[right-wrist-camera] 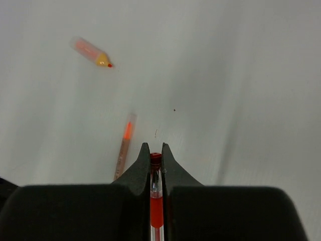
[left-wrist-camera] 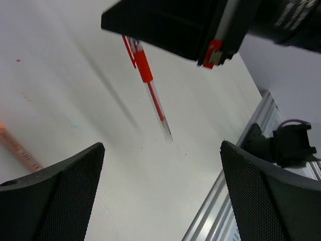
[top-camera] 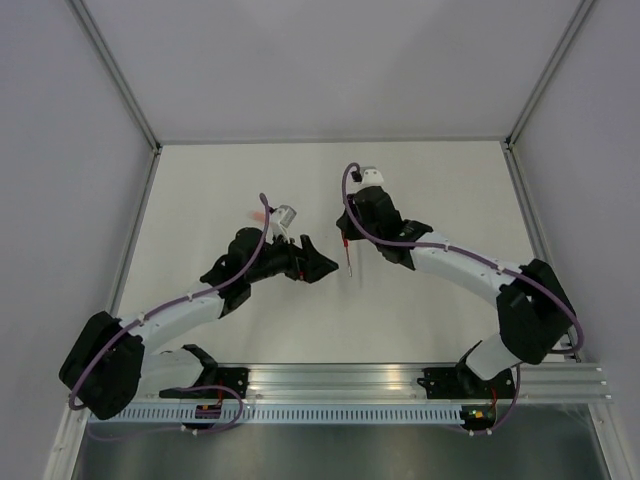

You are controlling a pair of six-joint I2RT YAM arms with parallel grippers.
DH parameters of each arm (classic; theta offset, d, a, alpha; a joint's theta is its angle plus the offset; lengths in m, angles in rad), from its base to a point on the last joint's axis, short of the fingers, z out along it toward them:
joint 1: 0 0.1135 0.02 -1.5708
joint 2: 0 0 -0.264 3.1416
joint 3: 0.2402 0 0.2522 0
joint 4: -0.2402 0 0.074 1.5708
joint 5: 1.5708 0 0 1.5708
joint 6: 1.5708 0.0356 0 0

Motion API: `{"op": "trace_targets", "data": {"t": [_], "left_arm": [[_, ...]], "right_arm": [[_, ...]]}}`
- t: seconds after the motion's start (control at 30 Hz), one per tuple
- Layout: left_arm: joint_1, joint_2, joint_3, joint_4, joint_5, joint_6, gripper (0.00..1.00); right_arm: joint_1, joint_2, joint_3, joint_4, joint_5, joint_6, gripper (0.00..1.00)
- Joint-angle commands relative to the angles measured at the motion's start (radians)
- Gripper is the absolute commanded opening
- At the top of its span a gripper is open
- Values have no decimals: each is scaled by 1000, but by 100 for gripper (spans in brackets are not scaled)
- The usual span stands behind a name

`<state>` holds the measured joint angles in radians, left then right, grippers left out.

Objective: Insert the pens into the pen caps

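A white table [top-camera: 420,190] sits between plain grey walls [top-camera: 300,60], with an aluminium rail [top-camera: 350,380] along its near edge. The right pincer [right-wrist-camera: 156,150] is pressed together on a red pen [left-wrist-camera: 144,68], held near the table's middle. The pen slants steeply with its clear tip end lowest, above the table. The left pincer [left-wrist-camera: 161,150] is spread wide and empty, just beside that tip. An orange-pink pen [right-wrist-camera: 124,148] lies flat beyond the right pincer. A blurred pinkish piece [right-wrist-camera: 93,51] with a yellow end lies farther off.

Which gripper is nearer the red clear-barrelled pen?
Right. The right gripper is shut on the red clear-barrelled pen; the left gripper hangs open beside its free tip, not touching.
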<state>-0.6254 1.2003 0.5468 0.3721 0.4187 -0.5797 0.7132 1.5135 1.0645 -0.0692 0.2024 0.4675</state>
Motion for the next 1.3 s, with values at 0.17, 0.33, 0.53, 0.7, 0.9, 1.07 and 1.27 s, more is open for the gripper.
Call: {"op": "trace_targets", "data": {"t": [0.17,0.33,0.53,0.7,0.9,1.07,1.27], "left_arm": [[4,-221,-57,-153,-469,60,100],[4,-303,-93,-139,-492,63,100],[3,-338,-116,-124,-485,63,100],[3,-352,-119,-127,-488,60,100],[3,-357,-120,-128,-489,66,100],[3,-344,-123,-118,-469,75,100],[4,-291,-76,-102,-373,87,99]], "right_arm": [[-18,302,132,63,-139,132,0],[-18,421,190,81,-129,193,1],[-18,484,215,77,-97,218,8],[-18,494,221,72,-57,220,24],[-18,496,238,28,-55,226,39],[-49,429,255,-61,-66,180,40],[-75,168,69,-90,-80,19,40]]}}
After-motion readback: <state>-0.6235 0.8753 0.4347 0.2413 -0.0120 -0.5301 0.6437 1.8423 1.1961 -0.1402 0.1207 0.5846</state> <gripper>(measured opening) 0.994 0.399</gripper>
